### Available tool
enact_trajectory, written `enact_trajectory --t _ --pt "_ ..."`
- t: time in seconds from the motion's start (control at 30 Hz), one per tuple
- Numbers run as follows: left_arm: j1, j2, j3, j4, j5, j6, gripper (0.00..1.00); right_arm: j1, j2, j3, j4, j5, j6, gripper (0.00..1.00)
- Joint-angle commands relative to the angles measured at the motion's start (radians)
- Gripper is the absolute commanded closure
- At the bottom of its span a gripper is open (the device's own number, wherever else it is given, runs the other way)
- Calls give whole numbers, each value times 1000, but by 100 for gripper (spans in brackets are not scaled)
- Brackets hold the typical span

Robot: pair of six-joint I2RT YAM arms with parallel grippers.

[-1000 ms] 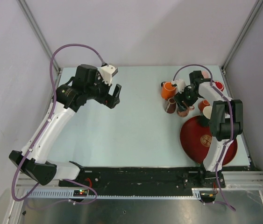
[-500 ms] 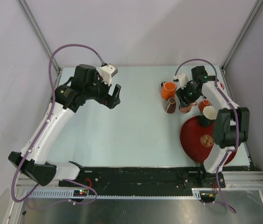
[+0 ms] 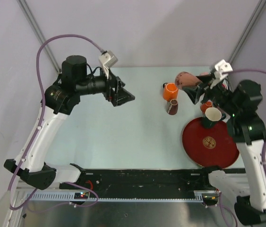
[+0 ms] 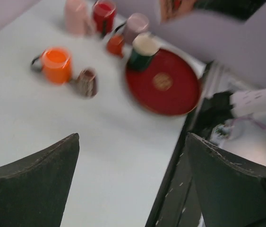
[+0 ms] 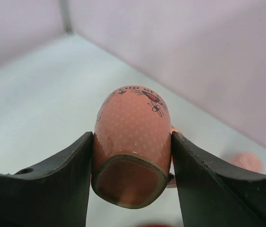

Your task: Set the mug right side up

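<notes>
I'm clamping my right claw (image 5: 132, 156) on the pink mug (image 5: 132, 125), a finger on each side, holding it sideways in the air over the table's (image 3: 137, 137) far right, base facing my wrist. The orange mug (image 3: 170, 90) is sitting just left below it, the red plate (image 3: 210, 144) nearer, and my left claw (image 3: 124, 97) is hanging apart, empty, far left.

Orange mug (image 3: 170, 91) beside brown cup (image 3: 172, 107), red plate (image 3: 203, 151) nearby

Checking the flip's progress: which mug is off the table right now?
The pink dotted mug, held in mid-air by the right gripper; the orange mug and the brown mug rest on the table.
</notes>
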Motion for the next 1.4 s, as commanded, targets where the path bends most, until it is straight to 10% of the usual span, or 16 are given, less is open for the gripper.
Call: enact_trajectory --t 0.0,0.6,0.77,0.97,1.03,1.17,1.37 --pt "-43 35 120 261 217 -228 3 73 -116 -90 391 -88 350 100" --pt "-258 218 231 844 325 -823 23 318 -186 -120 649 -39 484 100" --pt "-306 238 217 864 338 -846 46 330 -163 -120 632 -22 474 100" --pt "-325 233 132 865 320 -857 97 327 -147 -118 536 -23 424 100" --pt "-316 232 117 851 292 -835 99 313 -147 -117 448 -16 401 86" --pt "-279 258 166 588 100 -601 100 216 -155 -105 198 72 366 11" --pt "-358 401 304 169 -312 42 100 -71 -173 -86 -239 421 380 1"
